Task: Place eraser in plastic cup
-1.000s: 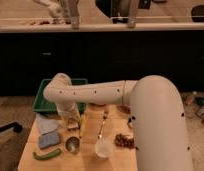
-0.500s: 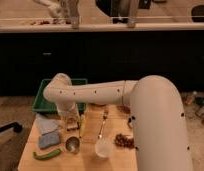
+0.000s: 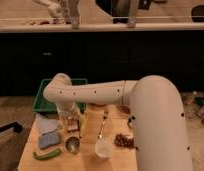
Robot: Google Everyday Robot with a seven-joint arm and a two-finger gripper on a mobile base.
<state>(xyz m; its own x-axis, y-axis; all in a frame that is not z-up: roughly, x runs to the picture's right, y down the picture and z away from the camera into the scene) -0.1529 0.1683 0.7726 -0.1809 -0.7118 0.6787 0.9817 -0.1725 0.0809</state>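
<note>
The white arm reaches left over the wooden counter (image 3: 31, 152), its end effector (image 3: 71, 122) lowered beside the green tray (image 3: 43, 98); I cannot tell its state or pick out the eraser. A white cup (image 3: 103, 148) and a steel cup (image 3: 72, 144) stand in front; the plastic cup isn't clear to me.

White arm bent left, gripper (image 3: 71, 122) pointing down over table
</note>
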